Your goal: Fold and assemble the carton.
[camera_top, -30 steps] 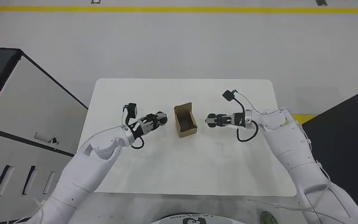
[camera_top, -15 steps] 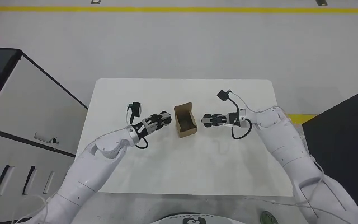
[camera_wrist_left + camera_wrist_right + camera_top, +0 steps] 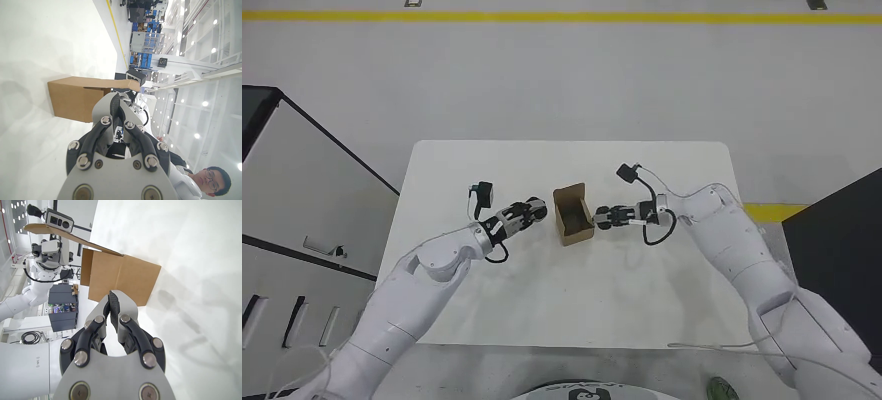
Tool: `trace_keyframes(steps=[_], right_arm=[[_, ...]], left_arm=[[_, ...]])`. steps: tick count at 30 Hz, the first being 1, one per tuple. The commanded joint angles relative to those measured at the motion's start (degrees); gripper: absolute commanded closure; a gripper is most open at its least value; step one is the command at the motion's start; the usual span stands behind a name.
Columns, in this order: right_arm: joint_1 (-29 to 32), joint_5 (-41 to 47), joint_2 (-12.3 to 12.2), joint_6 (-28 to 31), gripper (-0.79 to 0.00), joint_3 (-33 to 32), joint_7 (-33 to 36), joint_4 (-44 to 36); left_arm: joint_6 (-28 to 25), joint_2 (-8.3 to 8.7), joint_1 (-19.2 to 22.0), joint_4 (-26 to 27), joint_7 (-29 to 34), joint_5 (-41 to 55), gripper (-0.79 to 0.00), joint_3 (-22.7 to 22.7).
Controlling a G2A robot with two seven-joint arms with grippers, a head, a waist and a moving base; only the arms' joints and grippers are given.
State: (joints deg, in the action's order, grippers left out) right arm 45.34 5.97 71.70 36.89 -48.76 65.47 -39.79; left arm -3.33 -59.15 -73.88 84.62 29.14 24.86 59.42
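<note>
Both clenched empty, the left gripper (image 3: 530, 210) is held off while the right gripper (image 3: 599, 217) is advanced, likely to push, carton (image 3: 572, 215) just beyond its fingertips.

My left gripper (image 3: 117, 100) covers one corner of the carton (image 3: 71, 98). My right gripper (image 3: 113, 295) hides part of its near edge; I cannot tell whether they touch.

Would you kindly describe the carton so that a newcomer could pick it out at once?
Look at the white table; near its middle, between the left tool and the right tool, stands the carton. It is the only brown cardboard thing there, open on top with a flap raised.
</note>
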Motion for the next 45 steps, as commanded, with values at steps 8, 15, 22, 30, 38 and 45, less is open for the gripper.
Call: trace_keyframes(steps=[8, 15, 22, 30, 38, 45], right_arm=[[-1.1, 1.6, 1.4, 1.1, 0.0, 2.5, 0.9, 3.5], [-1.1, 3.1, 1.7, 0.6, 0.0, 4.2, 1.4, 4.2], [-1.4, 4.8, 0.4, 2.3, 0.0, 3.0, -0.4, 4.3], [-0.3, 7.1, -1.2, 2.5, 0.0, 2.1, -0.6, -0.3], [0.7, 5.3, -1.5, 0.2, 0.0, 1.8, -3.2, -4.0], [1.6, 1.6, -1.8, -3.5, 0.0, 2.1, -4.7, -8.1]], left_arm=[[0.2, -0.42, -0.3, 0.1, -0.3, -0.7, 0.0, 0.5], [0.1, -0.78, 0.0, -0.3, -0.1, -1.6, 0.0, 0.7], [0.8, -0.82, 0.1, -1.7, 1.9, -3.5, 0.0, 1.2], [0.8, -1.38, 0.3, -1.1, 2.6, 0.2, 0.0, 1.1], [2.4, -1.66, 0.1, -0.7, 1.8, -2.7, 0.0, 0.1], [3.3, -2.28, 0.7, -1.0, 1.3, -6.5, 0.0, -2.1]])
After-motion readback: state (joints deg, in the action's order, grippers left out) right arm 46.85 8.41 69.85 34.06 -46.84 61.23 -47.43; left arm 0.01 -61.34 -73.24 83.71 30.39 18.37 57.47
